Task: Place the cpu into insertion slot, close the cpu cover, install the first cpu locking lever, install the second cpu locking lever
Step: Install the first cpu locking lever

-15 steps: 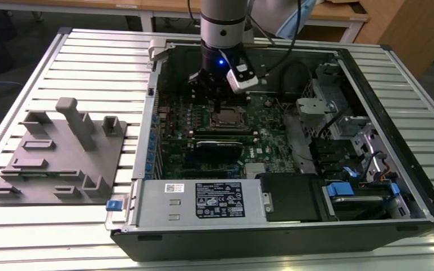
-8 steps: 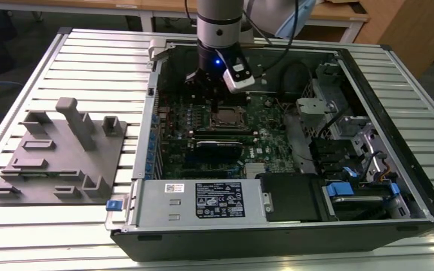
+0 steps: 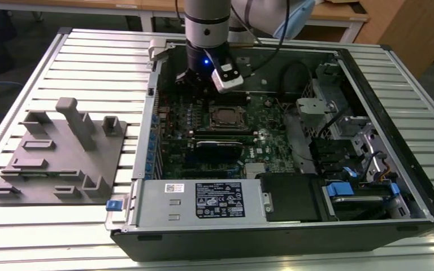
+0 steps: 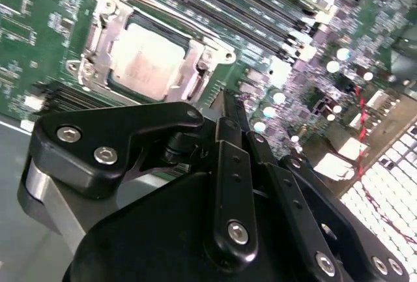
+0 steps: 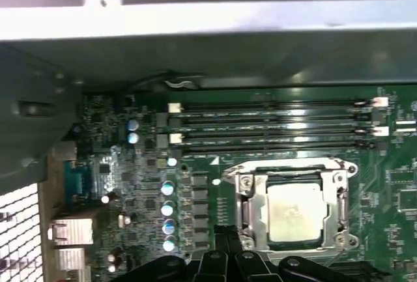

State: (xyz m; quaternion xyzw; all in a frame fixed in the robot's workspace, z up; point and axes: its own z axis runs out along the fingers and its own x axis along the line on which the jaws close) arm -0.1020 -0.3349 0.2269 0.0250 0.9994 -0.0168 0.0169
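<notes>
Black bolted gripper point(image 4: 227, 105) links taper to fingers pressed together, just beside the slot point(image 5: 290, 166). Inside it the cpu point(image 5: 296, 211), a dull silvery square, lies flat, framed by the thin shiny cover point(image 5: 251, 207) on the green motherboard point(image 5: 397, 184).

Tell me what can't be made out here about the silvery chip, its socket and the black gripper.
- Square silvery-rimmed insertion slot: the black gripper covers the edge nearest it in the first wrist view.
- Thin wire locking levers: blurred against the thin silvery cpu cover frame in the first wrist view; latched or not is unclear.
- Small grey square cpu: too small in the exterior view to separate from the cover.
</notes>
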